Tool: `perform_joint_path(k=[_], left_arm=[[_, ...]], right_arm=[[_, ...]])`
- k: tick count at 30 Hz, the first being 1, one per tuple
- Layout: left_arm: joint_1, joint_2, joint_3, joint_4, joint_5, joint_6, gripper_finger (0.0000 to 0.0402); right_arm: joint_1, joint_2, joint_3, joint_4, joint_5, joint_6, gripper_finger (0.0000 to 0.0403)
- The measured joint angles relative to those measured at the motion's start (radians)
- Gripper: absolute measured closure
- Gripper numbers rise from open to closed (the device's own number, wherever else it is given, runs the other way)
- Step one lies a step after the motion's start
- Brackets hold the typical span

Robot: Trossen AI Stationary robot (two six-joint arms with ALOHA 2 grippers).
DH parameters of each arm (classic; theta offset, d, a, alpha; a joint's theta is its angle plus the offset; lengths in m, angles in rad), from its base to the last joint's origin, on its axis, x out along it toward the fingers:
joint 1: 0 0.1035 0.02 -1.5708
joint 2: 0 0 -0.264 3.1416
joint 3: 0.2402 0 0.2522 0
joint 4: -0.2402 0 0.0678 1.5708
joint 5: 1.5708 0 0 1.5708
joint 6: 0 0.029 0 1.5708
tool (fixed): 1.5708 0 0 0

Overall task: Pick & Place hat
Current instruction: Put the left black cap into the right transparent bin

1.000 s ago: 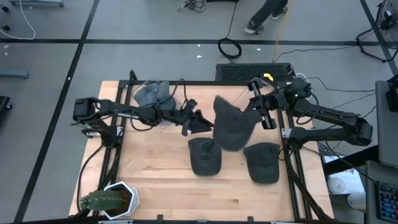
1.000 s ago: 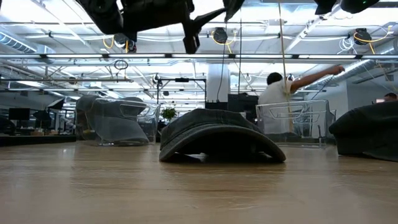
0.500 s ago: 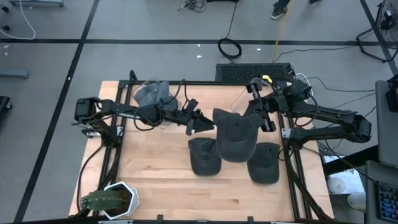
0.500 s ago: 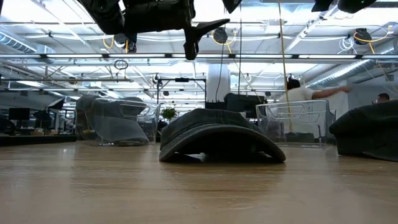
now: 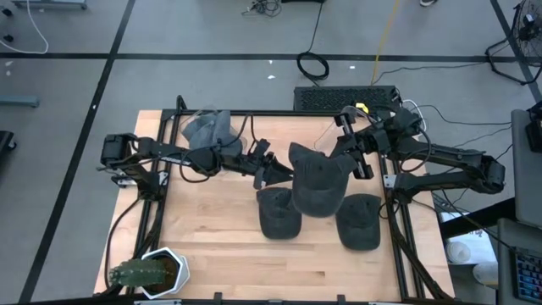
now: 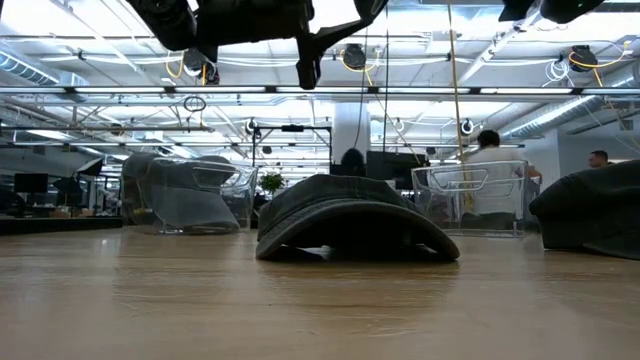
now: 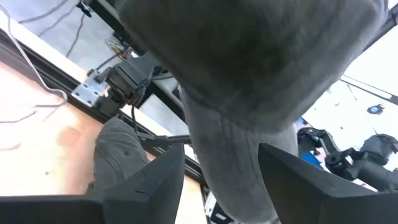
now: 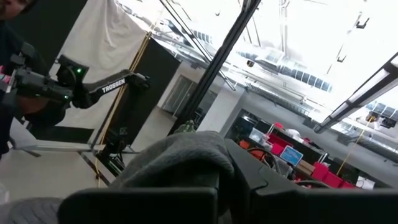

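Note:
A dark grey hat (image 5: 317, 182) hangs in the air over the middle of the table, with my right gripper (image 5: 345, 154) shut on it. My left gripper (image 5: 273, 172) is open and level, just left of the hat. In the left wrist view the hat's hanging lower part (image 7: 227, 155) shows between that gripper's two fingers (image 7: 155, 180); I cannot tell whether they touch it. Two more dark hats (image 5: 279, 213) (image 5: 359, 222) lie brim-down on the wood. My right gripper pinches a bunched edge of the hat (image 8: 186, 155) between its shut fingers, at the hat's far-right side (image 5: 337, 161). The fingers come from the table's right, about level. The hat hangs below and left of them, lifted clear of the table and the hats lying there.
A clear bin (image 5: 207, 128) holding a lighter grey hat stands at the far left corner. A white pot with a cactus (image 5: 149, 274) sits at the near left corner. A black frame (image 5: 391, 212) borders the table. Bare wood lies near the front edge (image 5: 229, 263).
The held hat has swung and turned under my right gripper, from spread and tilted to hanging more compactly, a little nearer the table's front. My left gripper has hardly moved, still open.

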Motion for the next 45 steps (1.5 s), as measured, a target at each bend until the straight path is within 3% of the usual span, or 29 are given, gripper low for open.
perform_joint_path(k=[10, 16, 24, 33, 40, 45], left_arm=[[0.000, 0.000, 0.000, 0.003, -0.027, 0.004, 0.0186], [0.000, 0.000, 0.000, 0.000, 0.037, 0.004, 0.0186], [-0.002, 0.000, 0.000, 0.073, 0.127, 0.004, 0.0192], [-0.004, 0.000, 0.000, 0.101, 0.182, 0.004, 0.0265], [-0.005, -0.001, 0.000, 0.105, 0.224, 0.067, 0.0384], [-0.004, -0.002, 0.000, 0.105, 0.234, 0.084, 0.0391]], right_arm=[[0.031, 0.030, 0.000, 0.001, 0.055, -0.030, 0.0403], [0.045, 0.090, 0.000, -0.024, 0.132, -0.060, 0.0403], [0.043, 0.114, 0.000, -0.023, 0.160, -0.072, 0.0403], [0.043, 0.113, 0.000, -0.086, 0.236, -0.124, 0.0403], [0.043, 0.113, -0.001, -0.157, 0.260, -0.181, 0.0403], [0.043, 0.113, -0.001, -0.157, 0.282, -0.163, 0.0403]])
